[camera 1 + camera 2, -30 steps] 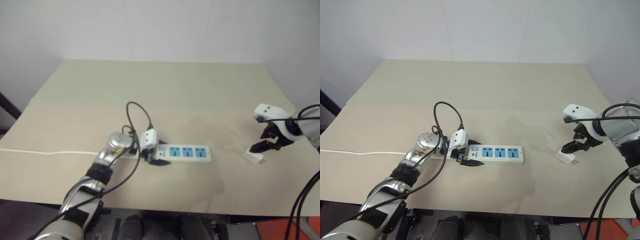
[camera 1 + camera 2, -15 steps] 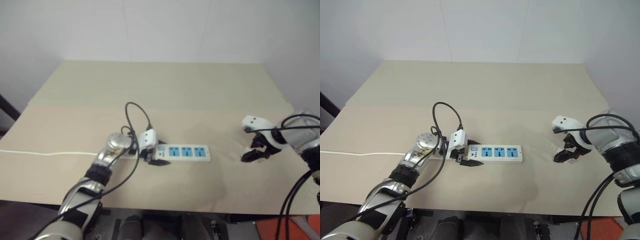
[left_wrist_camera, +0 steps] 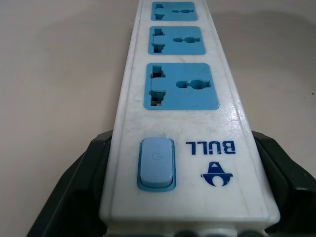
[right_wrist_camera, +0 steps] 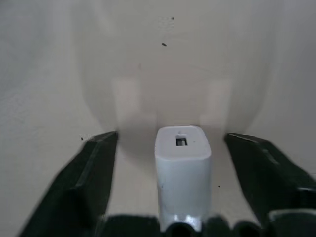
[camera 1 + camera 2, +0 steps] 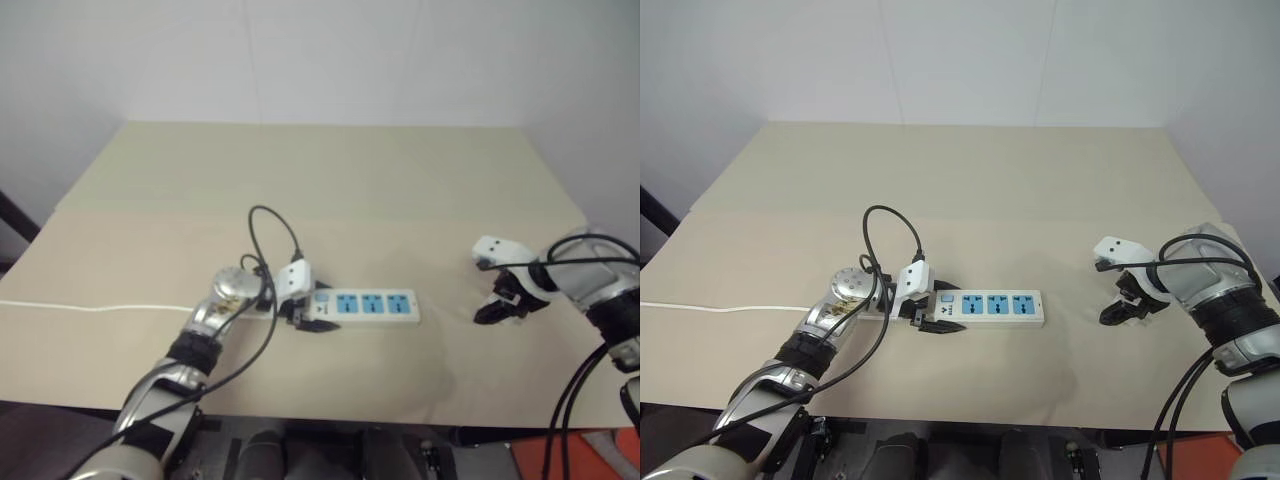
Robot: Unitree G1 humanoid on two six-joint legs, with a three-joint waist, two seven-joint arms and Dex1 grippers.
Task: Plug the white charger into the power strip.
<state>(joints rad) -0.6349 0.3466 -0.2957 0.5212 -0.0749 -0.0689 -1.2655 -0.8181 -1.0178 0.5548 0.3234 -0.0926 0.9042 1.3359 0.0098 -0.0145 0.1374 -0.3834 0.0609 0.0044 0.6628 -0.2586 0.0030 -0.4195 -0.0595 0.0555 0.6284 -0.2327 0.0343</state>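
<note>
One power strip (image 5: 990, 307), with three blue sockets (image 3: 180, 86) and one blue switch (image 3: 156, 163). One white charger (image 4: 182, 163). One thin white cord (image 5: 720, 307). One desk (image 5: 970, 190). Two grippers: left (image 5: 930, 308), right (image 5: 1120, 305).

Left gripper (image 5: 300, 318) with jaws clamped tight, right gripper (image 4: 180, 163) pointing steeply down, jaws apart.

Glossy white plastic power strip (image 3: 177, 128), smooth white plastic charger (image 4: 182, 168), matt beige table (image 5: 330, 170)
</note>
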